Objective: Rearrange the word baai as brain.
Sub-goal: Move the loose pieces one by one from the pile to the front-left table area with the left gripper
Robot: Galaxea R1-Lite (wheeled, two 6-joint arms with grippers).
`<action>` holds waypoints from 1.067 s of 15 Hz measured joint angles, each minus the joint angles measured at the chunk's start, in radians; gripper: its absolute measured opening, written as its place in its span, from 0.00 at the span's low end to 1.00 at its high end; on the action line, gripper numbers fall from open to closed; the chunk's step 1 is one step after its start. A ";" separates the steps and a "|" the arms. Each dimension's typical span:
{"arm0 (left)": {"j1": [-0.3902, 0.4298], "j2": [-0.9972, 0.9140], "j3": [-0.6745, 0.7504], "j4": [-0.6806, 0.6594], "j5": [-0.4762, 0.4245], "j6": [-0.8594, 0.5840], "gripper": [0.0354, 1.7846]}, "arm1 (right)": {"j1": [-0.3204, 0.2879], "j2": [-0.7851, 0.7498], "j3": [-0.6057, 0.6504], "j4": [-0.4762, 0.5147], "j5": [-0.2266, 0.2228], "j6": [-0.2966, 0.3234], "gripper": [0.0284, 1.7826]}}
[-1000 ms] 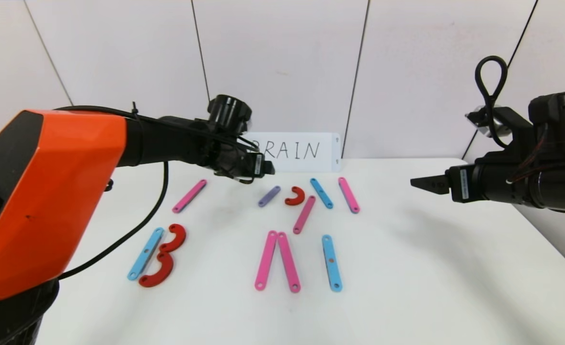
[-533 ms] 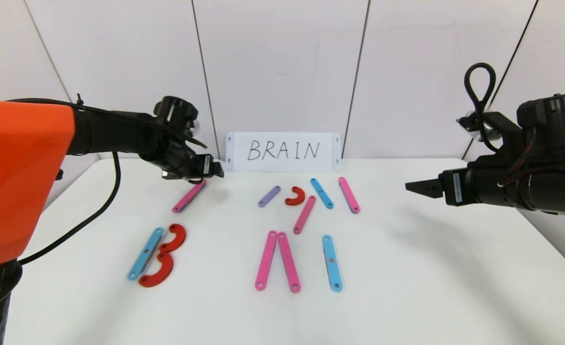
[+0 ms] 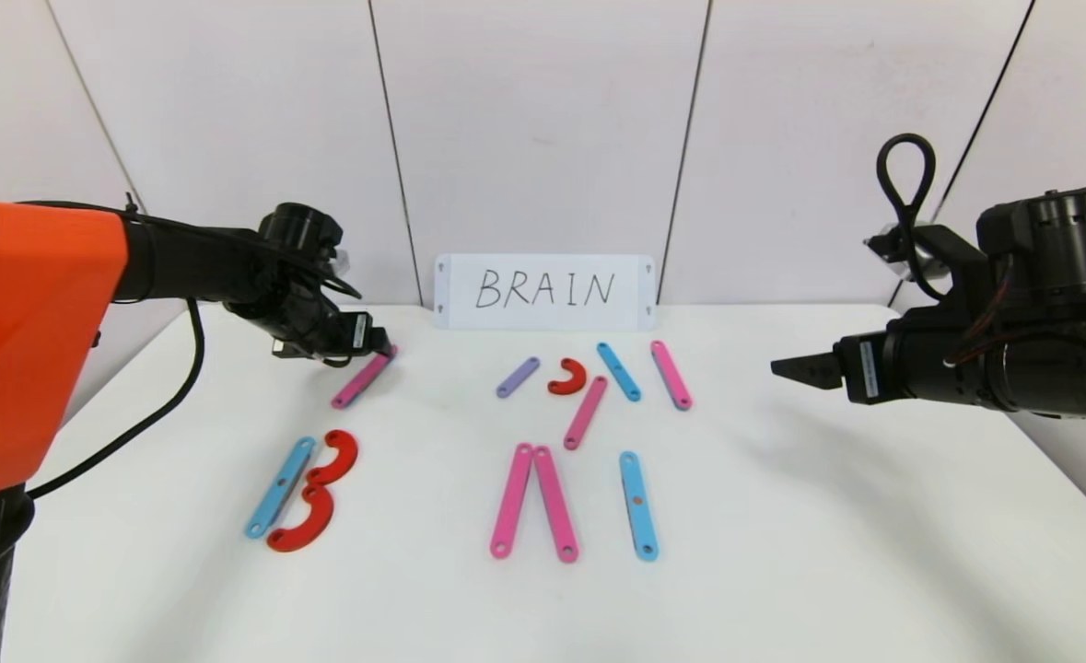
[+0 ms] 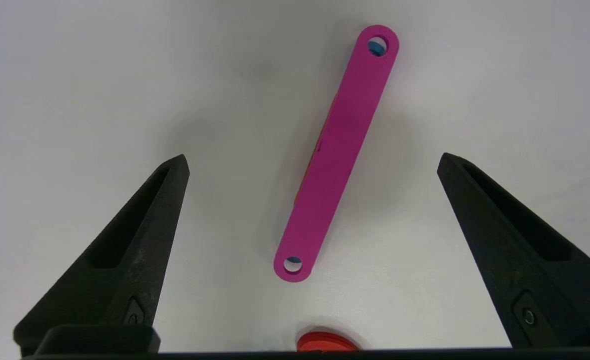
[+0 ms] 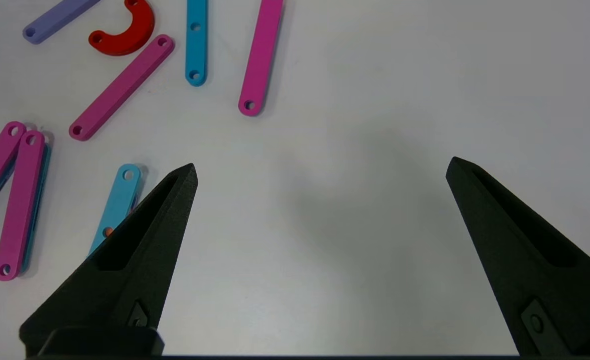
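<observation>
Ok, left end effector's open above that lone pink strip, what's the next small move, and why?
Probably lower the left end effector straight down and close on the flat pink plastic strip: its fingers stand open either side of the strip, not touching. The right end effector hangs open, apart.

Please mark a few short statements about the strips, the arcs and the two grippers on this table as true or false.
1. The left gripper has open jaws above a lone pink strip. True.
2. The right gripper holds a light-blue strip. False: its jaws are open and empty, over bare table.
3. Two red arcs lie beside a light-blue strip, forming a B. True.
4. The white card reads BAAI. False: it reads BRAIN.
5. The purple strip is the longest piece. False: it looks shorter than the others.
</observation>
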 joint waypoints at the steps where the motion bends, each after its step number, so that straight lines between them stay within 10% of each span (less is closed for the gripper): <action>1: 0.001 0.010 0.000 0.000 0.000 0.007 0.97 | 0.001 0.000 0.002 0.000 -0.001 0.000 0.98; 10: -0.016 0.045 -0.002 0.001 0.001 0.099 0.95 | 0.001 0.004 0.003 -0.001 -0.001 -0.001 0.98; 16: -0.029 0.063 -0.010 0.001 0.007 0.104 0.53 | 0.001 0.004 0.003 0.000 -0.001 0.000 0.98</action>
